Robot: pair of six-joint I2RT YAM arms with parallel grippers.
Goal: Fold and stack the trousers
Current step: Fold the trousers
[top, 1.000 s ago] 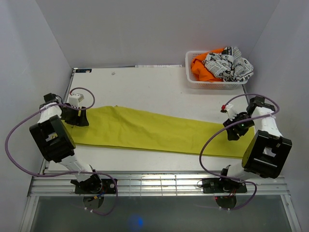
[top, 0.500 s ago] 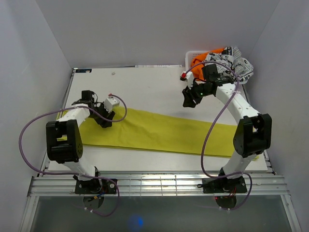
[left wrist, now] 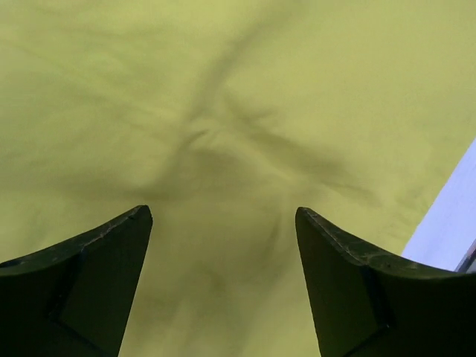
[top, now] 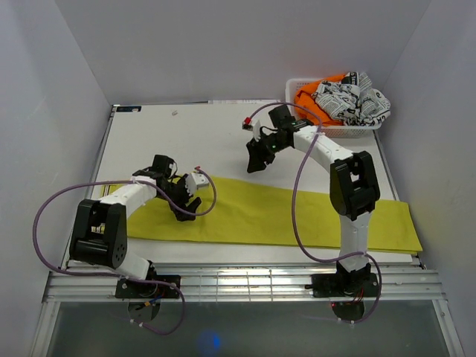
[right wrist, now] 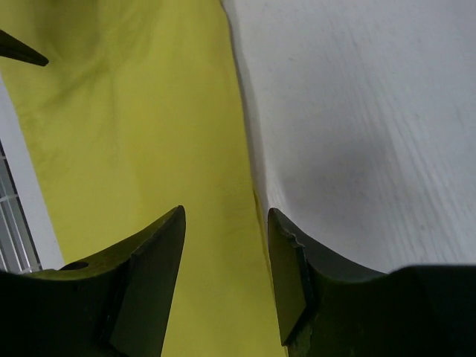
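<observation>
Left pincer (top: 186, 210) sits nearest: jaws wide, nothing between them, low over the trousers (top: 297, 216) about a third of the way in from their left end. Its wrist camera shows only yellow cloth (left wrist: 223, 111) with a star of creases between the fingers (left wrist: 97, 275); cannot tell if the tips touch it. A second ago it was at the left end of the cloth by the table edge, so it has moved inward.

Trousers lie flat as one long strip across the near half of the table (top: 193, 141), left to right. The right end is now uncovered near the right edge; the arm sat over it a second ago.

Right pincer (top: 254, 162) has gone from that end, past the basket (top: 335, 132) half a second ago, to mid-table just beyond the strip's far edge. Jaws part open, narrower gap than the left, empty; wrist view (right wrist: 225, 212) has cloth edge (right wrist: 149, 111) and bare table (right wrist: 357, 111) below.

Far right corner: basket with orange garment (top: 306, 104) and printed cloth (top: 353, 100), unchanged.
</observation>
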